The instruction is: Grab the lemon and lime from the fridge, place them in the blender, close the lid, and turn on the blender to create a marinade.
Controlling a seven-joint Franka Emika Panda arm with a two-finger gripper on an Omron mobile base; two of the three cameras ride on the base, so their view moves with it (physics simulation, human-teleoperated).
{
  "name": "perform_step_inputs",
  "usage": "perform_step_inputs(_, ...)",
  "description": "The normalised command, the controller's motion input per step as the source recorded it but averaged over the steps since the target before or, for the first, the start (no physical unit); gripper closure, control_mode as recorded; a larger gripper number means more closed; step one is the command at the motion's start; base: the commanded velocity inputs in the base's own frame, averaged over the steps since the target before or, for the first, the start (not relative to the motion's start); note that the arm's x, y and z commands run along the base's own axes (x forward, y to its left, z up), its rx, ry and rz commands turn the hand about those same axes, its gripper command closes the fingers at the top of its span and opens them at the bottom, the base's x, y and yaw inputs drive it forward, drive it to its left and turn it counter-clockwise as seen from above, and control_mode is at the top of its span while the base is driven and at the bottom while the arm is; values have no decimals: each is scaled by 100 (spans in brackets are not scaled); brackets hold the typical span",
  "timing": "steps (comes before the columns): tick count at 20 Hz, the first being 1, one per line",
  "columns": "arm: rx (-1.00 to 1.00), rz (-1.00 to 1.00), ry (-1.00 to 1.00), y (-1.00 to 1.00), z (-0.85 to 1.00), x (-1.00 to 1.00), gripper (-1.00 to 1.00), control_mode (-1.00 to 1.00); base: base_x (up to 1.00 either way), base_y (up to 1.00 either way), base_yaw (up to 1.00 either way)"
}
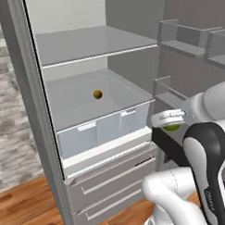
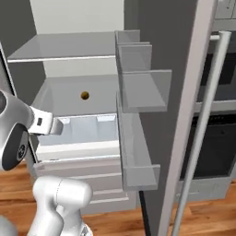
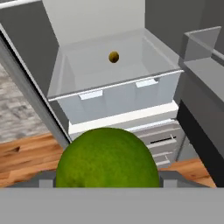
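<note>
The lime (image 3: 107, 157), round and green, sits between my gripper's (image 3: 107, 180) fingers, which are shut on it. It shows as a green sliver (image 1: 171, 128) under the white hand (image 1: 169, 119), just outside the open fridge (image 1: 93, 43), level with its translucent drawer. The lemon (image 1: 98, 94), small and dull yellow-orange, lies on the pale surface deep inside the fridge above that drawer, also seen as the lemon (image 2: 85, 96) and the lemon (image 3: 113, 57). My gripper (image 2: 50, 125) hangs in front of the drawer's left end. The blender and lid are out of view.
The open fridge door (image 2: 184, 115) stands to the right with grey door shelves (image 2: 138, 87) jutting inward. Two closed grey drawers (image 1: 112, 179) lie below the translucent one. A brick wall (image 1: 7, 91) is to the left and a wooden floor (image 1: 26, 206) below.
</note>
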Motion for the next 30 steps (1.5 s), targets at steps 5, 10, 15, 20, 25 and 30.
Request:
perform_step_inputs(5,0,0,0,0,0,0,100,100,-57,18,-89)
perform_step_inputs(10,0,0,0,0,0,0,100,100,-59,18,-88)
perform_step_inputs(15,0,0,0,0,0,0,100,100,-16,84,-59)
perform_step_inputs(20,0,0,0,0,0,0,100,100,2,100,-38)
perform_step_inputs(25,0,0,0,0,0,0,100,100,-50,51,-73)
perform_step_inputs(30,0,0,0,0,0,0,100,100,-49,14,-90)
